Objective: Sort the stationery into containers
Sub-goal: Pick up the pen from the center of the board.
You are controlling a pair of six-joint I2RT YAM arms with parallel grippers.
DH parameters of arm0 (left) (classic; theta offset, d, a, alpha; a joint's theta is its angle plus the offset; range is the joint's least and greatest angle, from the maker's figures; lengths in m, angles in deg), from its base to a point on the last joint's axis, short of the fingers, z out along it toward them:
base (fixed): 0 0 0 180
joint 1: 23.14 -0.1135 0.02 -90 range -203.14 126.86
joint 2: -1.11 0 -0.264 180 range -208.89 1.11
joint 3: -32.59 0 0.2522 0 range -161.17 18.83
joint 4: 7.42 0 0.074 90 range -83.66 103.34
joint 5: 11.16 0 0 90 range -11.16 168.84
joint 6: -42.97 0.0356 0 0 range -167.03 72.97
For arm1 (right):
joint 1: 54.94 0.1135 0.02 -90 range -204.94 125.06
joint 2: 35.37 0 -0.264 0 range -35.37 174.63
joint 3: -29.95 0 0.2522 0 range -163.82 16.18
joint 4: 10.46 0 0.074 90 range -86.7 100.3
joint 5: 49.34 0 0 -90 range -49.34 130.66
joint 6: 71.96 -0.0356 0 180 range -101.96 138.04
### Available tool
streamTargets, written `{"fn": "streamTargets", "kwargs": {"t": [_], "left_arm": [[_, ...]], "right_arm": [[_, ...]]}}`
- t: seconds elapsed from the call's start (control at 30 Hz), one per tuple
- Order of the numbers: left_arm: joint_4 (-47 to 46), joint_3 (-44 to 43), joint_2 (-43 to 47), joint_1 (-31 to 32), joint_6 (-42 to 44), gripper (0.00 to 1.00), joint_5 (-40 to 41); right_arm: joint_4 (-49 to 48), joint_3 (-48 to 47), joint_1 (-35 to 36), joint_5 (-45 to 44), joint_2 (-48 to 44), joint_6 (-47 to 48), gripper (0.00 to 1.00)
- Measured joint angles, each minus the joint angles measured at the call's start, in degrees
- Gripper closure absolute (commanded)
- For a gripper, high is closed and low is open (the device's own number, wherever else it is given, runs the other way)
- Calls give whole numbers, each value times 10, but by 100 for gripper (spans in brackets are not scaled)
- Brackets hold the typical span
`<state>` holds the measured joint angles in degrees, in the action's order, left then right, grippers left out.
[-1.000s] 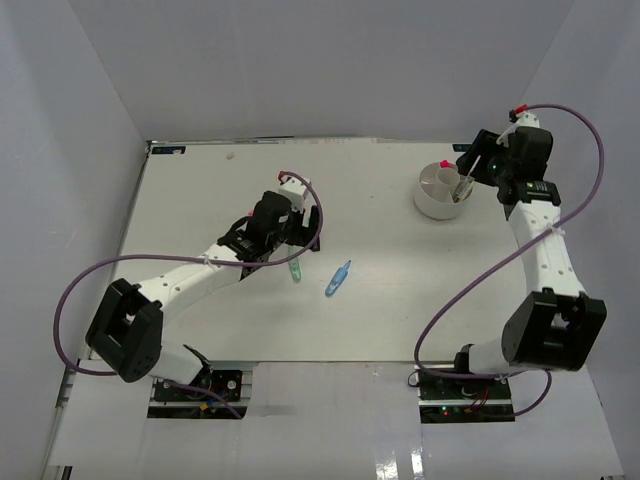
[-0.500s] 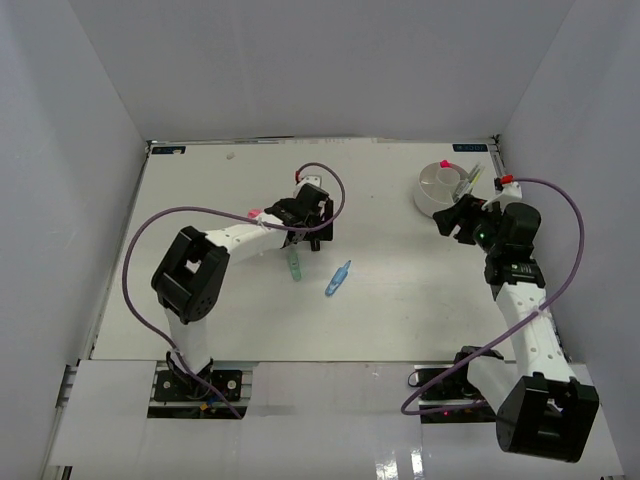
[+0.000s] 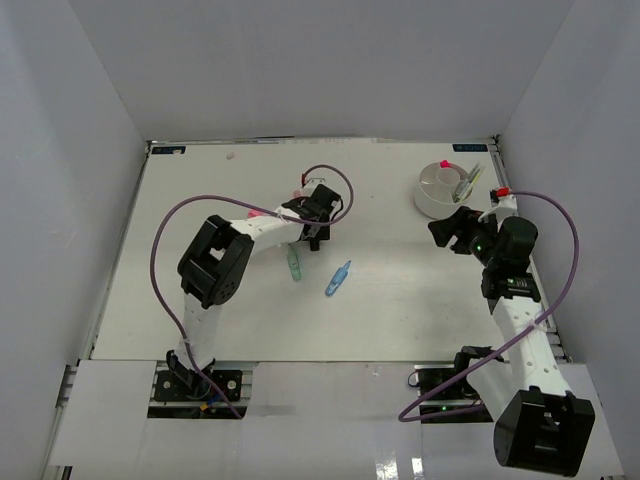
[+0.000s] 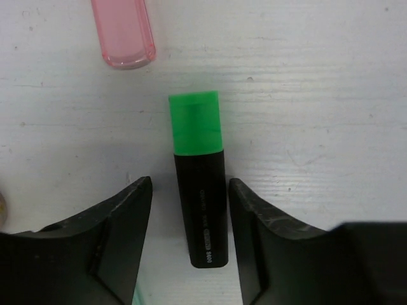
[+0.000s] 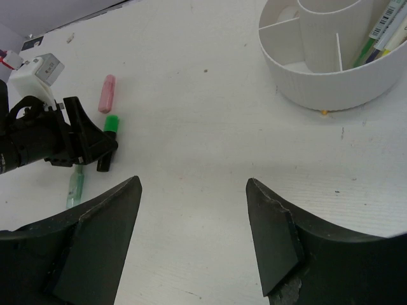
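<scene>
A black highlighter with a green cap (image 4: 198, 190) lies flat on the table, cap pointing away. My left gripper (image 4: 189, 184) straddles its black body with a thin gap on each side, so it is open and not gripping. In the top view this gripper (image 3: 315, 230) is left of the table's middle. A pink item (image 4: 123, 32) lies just beyond the cap. The white divided tub (image 3: 440, 192) stands at the back right with pens (image 5: 375, 38) in one compartment. My right gripper (image 5: 193, 184) hangs open and empty just in front of the tub.
A green pen (image 3: 295, 265) and a blue pen (image 3: 338, 277) lie near the table's middle, close to my left gripper. The green pen (image 5: 75, 187) also shows in the right wrist view. Grey walls enclose the table on three sides.
My left gripper's jaws have narrowed around the green-capped highlighter. My right gripper has drawn back from over the tub, toward the near side.
</scene>
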<state>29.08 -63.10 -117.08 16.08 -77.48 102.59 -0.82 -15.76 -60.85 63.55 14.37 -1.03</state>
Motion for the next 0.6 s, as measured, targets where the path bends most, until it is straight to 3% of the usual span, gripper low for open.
{"fn": "streamTargets", "kwargs": {"t": [0.27,0.43,0.6], "left_arm": [[-2,-19,-15,19,0,75,22],[-2,-19,-15,26,12,79,28],[-35,13,15,53,79,79,14]], "right_arm": [[-4,7,3,3,-5,3,27],[-13,8,4,26,-6,4,27],[-19,3,4,70,2,4,27]]}}
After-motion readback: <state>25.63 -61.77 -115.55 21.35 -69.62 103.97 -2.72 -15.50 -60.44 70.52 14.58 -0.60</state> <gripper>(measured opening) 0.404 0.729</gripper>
